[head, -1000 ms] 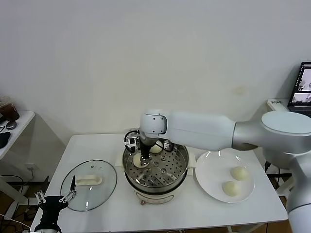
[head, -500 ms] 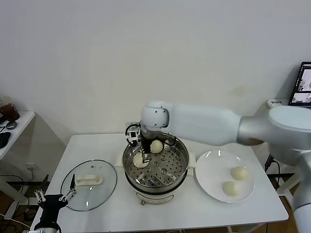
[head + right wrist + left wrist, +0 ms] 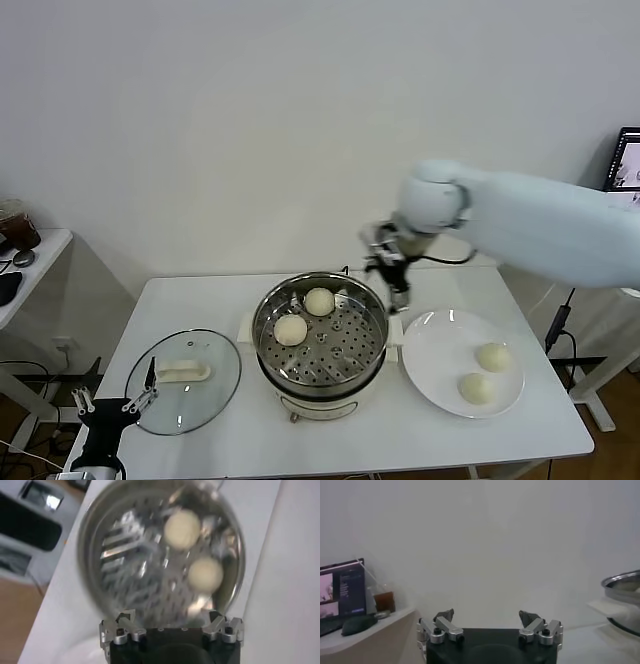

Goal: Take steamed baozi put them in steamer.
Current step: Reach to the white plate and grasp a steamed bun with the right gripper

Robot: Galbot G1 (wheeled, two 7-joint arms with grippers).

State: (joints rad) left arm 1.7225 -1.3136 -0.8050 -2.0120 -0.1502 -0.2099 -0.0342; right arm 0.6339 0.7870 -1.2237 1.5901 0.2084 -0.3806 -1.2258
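Right pincer (image 3: 392,281) has lifted out of the steamer (image 3: 320,345) and swung toward its plate side, fingers spread, empty. Two baozi (image 3: 319,301) (image 3: 290,330) sit on the steamer's tray; two more (image 3: 492,356) (image 3: 475,388) on the plate (image 3: 432,350) right of the steamer. Left pincer (image 3: 112,410) (idle) open, left of the steamer above the bench (image 3: 200,295) top.

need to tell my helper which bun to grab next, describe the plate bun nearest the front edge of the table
Start at the steel steamer in the middle of the table; on the robot's right of it lies a flat white plate. Two baozi sit on it: you want the front baozi, lower in the head view, not the rear baozi just behind it.
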